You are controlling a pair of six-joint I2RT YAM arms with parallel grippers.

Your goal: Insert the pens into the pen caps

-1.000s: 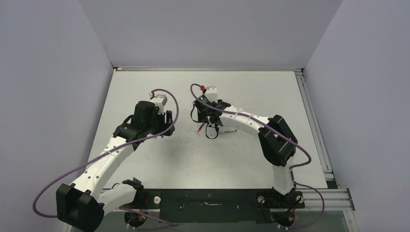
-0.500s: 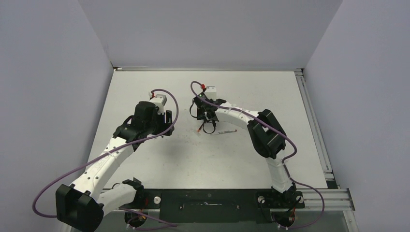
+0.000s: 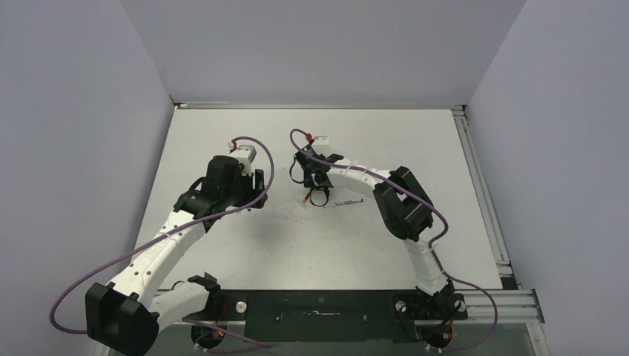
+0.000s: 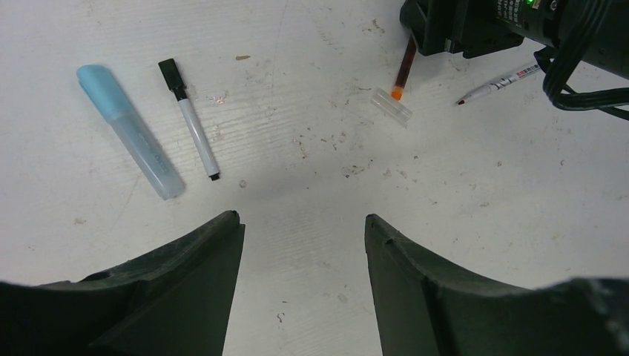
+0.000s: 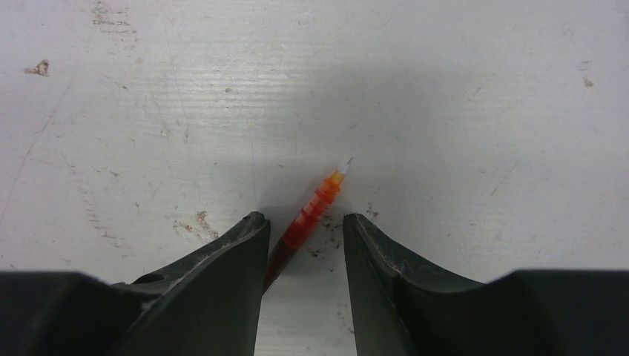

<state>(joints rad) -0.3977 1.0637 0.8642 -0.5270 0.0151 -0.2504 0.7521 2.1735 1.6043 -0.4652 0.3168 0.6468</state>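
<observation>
Red pen (image 5: 311, 213): light, thin, stiff, likely rolls; take mid-barrel.
Right gripper (image 5: 304, 219): partly open astride it, unclamped.
Left gripper (image 4: 303, 217): open, empty.

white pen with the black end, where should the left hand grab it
Grip the thin white pen with the black end mid-barrel, straight down from above, pinching across it: it lies flat on the table, with the light-blue plastic tube apart beside it.
</observation>
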